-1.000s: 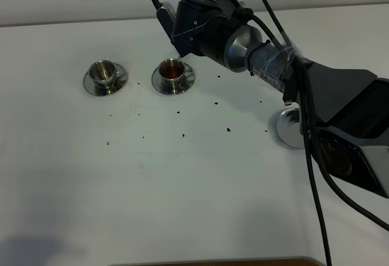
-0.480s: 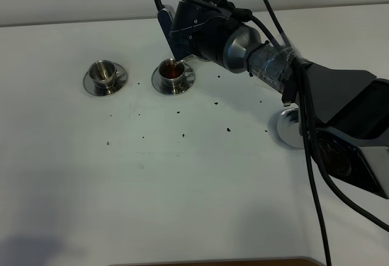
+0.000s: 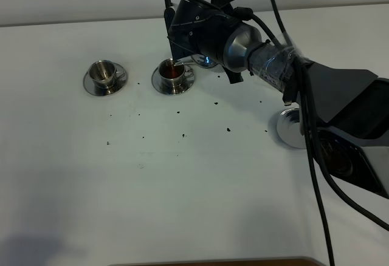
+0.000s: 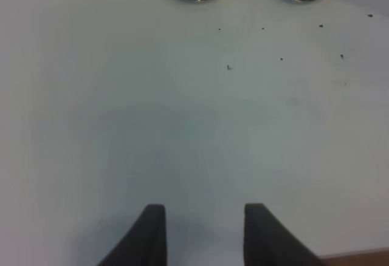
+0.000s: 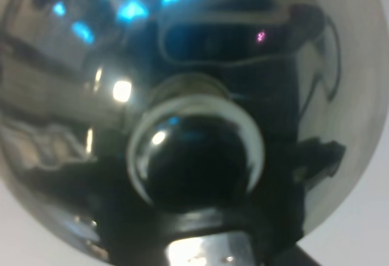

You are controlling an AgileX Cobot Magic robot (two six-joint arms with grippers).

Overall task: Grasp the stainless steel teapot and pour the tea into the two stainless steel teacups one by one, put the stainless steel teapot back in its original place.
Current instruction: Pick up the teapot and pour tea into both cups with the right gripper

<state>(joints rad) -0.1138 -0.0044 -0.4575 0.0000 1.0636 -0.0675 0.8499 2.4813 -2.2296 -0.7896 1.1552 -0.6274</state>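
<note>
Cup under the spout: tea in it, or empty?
Holds tea: red liquid shows inside that teacup; the other teacup shows only bare steel.

left tool [image 4: 204, 210]: fingers apart | right tool [image 3: 193, 52]: clamped, wrist rolled, arm outstretched

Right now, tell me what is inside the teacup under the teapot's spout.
Reddish-brown tea shows inside that teacup, and the tip of the teapot's spout sits over its rim. How deep the tea goes cannot be seen, because the cup wall hides it.
</note>
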